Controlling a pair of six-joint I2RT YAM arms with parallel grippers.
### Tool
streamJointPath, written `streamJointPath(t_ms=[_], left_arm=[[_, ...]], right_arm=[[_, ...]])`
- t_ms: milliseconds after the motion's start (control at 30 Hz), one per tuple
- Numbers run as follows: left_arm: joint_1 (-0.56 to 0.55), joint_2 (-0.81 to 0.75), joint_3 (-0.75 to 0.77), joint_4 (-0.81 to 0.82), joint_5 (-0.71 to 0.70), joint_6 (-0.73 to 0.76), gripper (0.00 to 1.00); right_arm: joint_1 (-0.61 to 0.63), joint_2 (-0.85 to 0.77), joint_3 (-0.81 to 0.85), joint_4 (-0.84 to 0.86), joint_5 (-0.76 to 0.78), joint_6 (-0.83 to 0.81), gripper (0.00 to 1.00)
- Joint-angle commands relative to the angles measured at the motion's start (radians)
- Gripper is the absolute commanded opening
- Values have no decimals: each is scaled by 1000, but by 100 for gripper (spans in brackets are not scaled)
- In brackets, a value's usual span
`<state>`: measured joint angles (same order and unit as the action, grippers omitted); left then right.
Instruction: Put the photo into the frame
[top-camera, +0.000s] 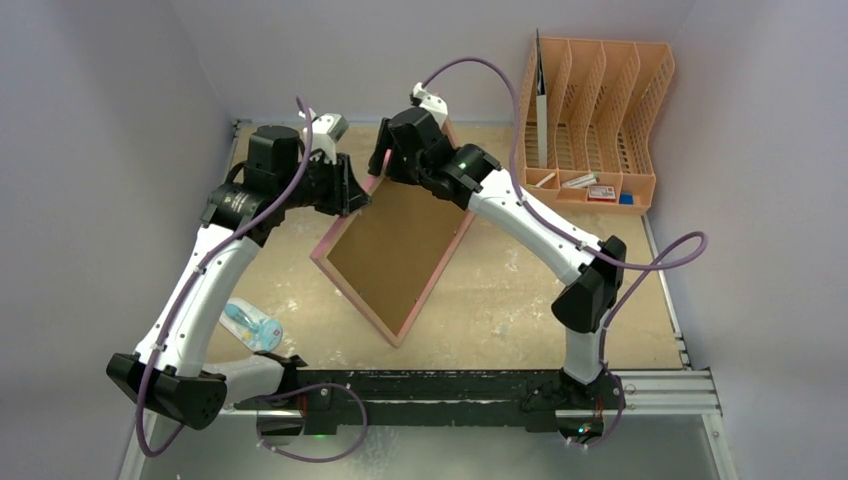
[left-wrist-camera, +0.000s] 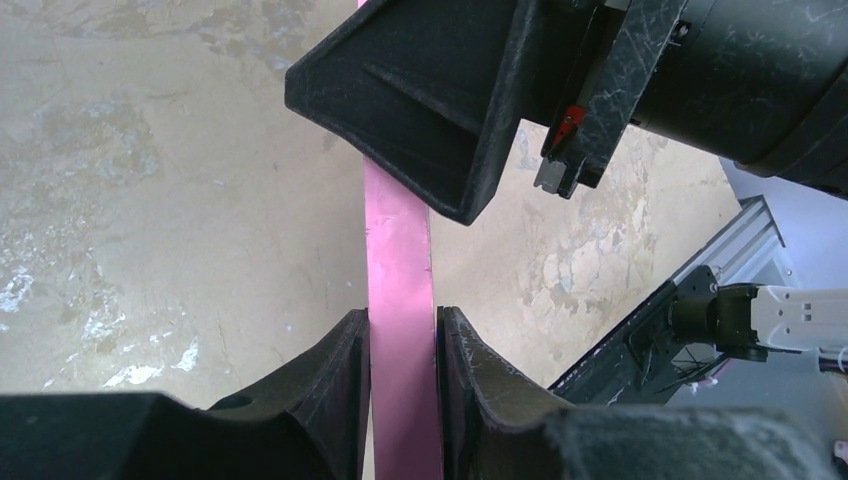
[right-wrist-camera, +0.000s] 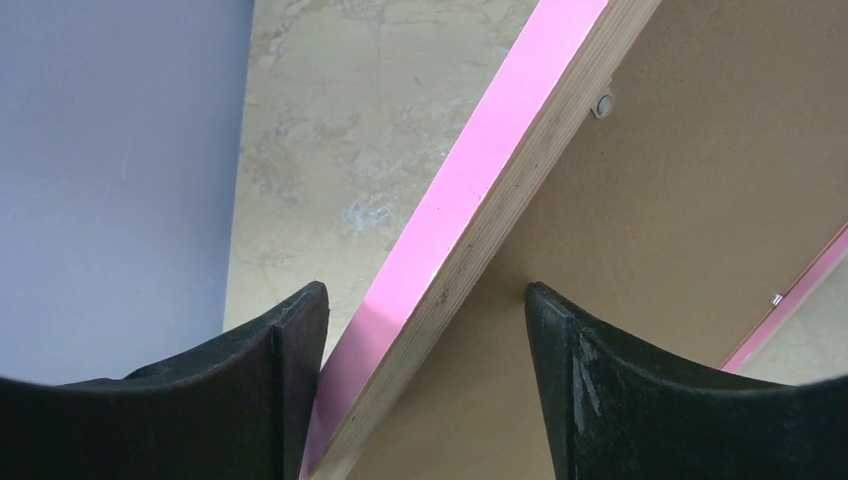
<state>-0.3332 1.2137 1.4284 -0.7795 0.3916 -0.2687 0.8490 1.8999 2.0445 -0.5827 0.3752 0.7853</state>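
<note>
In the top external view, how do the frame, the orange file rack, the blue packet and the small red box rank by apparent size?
1. The frame and the orange file rack look about alike; the frame is tilted up, nearer the camera, so I leave them unranked.
2. The blue packet.
3. The small red box.

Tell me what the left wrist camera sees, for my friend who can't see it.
The left gripper pinches the thin pink edge of the frame between two black fingers, and the edge runs straight up the middle. A big black part of the right arm covers its top end, and the beige table lies behind.
</note>
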Motion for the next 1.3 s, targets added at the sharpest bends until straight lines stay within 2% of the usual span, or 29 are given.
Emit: streamJointPath(t_ms=[0,267,400,467,600,733,867,967,1033,1133,1167,1267], left_arm=[[-6,-21,59,45,4,77,9],[-6,-38,50,83,195,80,27],[-6,-54,17,126,310,72,32],[-6,-64,3,153,354,58,33],[-6,-72,-10,190,440,38,37],[-7,-75,-31,197,478,39,44],[-7,-97,-64,223,524,35,51],[-8,-109,-121,322,612,-37,54],[-10,-112,-161,398,594,-91,54],[-10,-102,-140,286,403,-46,55],[-10,-101,-139,267,333,-45,55],[-10,-97,-149,221,206,-45,60]], right_arm=[[-21,-64,-37,-25,-9,43,69],[-43,-117,-74,-8,-90,43,53],[-51,-160,-125,13,-134,41,49],[-55,-182,-151,26,-158,38,51],[-59,-205,-181,39,-176,36,63],[-61,-212,-199,32,-201,6,70],[-68,-258,-264,27,-211,-9,71],[-70,-291,-309,32,-220,-24,71],[-75,-302,-330,34,-225,-42,57],[-90,-294,-350,30,-249,-65,19],[-97,-289,-351,22,-257,-65,12],[-103,-293,-359,17,-249,-58,11]])
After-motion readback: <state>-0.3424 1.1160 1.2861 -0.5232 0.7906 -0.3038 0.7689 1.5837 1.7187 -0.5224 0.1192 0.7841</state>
